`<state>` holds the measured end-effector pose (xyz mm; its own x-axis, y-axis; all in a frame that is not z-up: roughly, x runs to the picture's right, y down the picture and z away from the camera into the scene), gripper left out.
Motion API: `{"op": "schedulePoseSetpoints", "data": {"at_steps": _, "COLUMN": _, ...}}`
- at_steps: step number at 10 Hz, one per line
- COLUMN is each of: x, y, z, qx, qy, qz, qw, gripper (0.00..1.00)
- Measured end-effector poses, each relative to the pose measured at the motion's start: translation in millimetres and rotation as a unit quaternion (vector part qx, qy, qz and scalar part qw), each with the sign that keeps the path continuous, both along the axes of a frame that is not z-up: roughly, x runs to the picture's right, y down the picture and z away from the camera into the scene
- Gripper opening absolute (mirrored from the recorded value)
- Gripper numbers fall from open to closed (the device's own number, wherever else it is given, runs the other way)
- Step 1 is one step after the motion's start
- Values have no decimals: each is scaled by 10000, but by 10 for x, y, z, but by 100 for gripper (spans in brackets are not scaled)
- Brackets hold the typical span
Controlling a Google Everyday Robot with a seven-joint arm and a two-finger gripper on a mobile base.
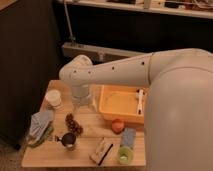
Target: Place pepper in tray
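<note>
Pepper (42, 138): lies flat on the bench (92, 131), well apart from the tray (103, 109), out to the tray's left and nearer the front edge. It is not yet in the tray. Only a green strip shows; the rest is tucked under a cloth.
Cloth (39, 123): blue-grey and crumpled, draped over the pepper's far side, equally far left of the tray.
Handling (judged): light and slender. Fairly stiff, but the smooth skin may slip, and the curve may let it pivot in a pinch. A hard squeeze would bruise it.
Hold (judged): across the thickest exposed stretch, jaws crosswise to its length and clear of the cloth. The tapered tip looks too thin to trust.
Gripper (83, 105): hangs pointing down just left of the tray's left wall, above the bench. Its fingers are spread, with nothing between them.
Dark knobbly cluster (73, 123): left of the tray, between it and the pepper.
Metal cup (68, 141): left and front of the tray, near the cluster.
White cup (53, 98): left of the tray, beyond the gripper.
Orange-red fruit (118, 126): just beside the tray's front wall.
Risk (judged): the cloth may snag and lift with the pepper.
</note>
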<state>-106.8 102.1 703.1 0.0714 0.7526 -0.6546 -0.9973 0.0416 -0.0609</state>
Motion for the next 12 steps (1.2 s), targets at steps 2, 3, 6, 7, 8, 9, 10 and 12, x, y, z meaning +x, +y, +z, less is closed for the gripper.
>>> {"op": "schedulePoseSetpoints", "data": {"at_steps": 2, "x": 0, "y": 0, "z": 0, "qx": 0, "qy": 0, "qz": 0, "qw": 10000, "gripper": 65}}
{"op": "schedulePoseSetpoints", "data": {"at_steps": 3, "x": -3, "y": 2, "z": -2, "qx": -1, "qy": -10, "qz": 14, "qw": 10000, "gripper": 65}}
{"op": "schedulePoseSetpoints", "data": {"at_steps": 6, "x": -191, "y": 72, "z": -75, "qx": -13, "qy": -578, "qz": -5, "qw": 9983, "gripper": 65}}
{"op": "schedulePoseSetpoints", "data": {"at_steps": 7, "x": -327, "y": 148, "z": -130, "qx": -50, "qy": -783, "qz": -38, "qw": 9969, "gripper": 65}}
{"op": "schedulePoseSetpoints", "data": {"at_steps": 8, "x": -527, "y": 257, "z": -193, "qx": -97, "qy": -1006, "qz": -109, "qw": 9948, "gripper": 65}}
{"op": "schedulePoseSetpoints", "data": {"at_steps": 9, "x": -717, "y": 358, "z": -249, "qx": -133, "qy": -1189, "qz": -194, "qw": 9926, "gripper": 65}}
{"op": "schedulePoseSetpoints", "data": {"at_steps": 10, "x": -982, "y": 482, "z": -312, "qx": -177, "qy": -1437, "qz": -291, "qw": 9890, "gripper": 65}}
{"op": "schedulePoseSetpoints", "data": {"at_steps": 12, "x": -1346, "y": 591, "z": -318, "qx": -197, "qy": -1738, "qz": -435, "qw": 9836, "gripper": 65}}
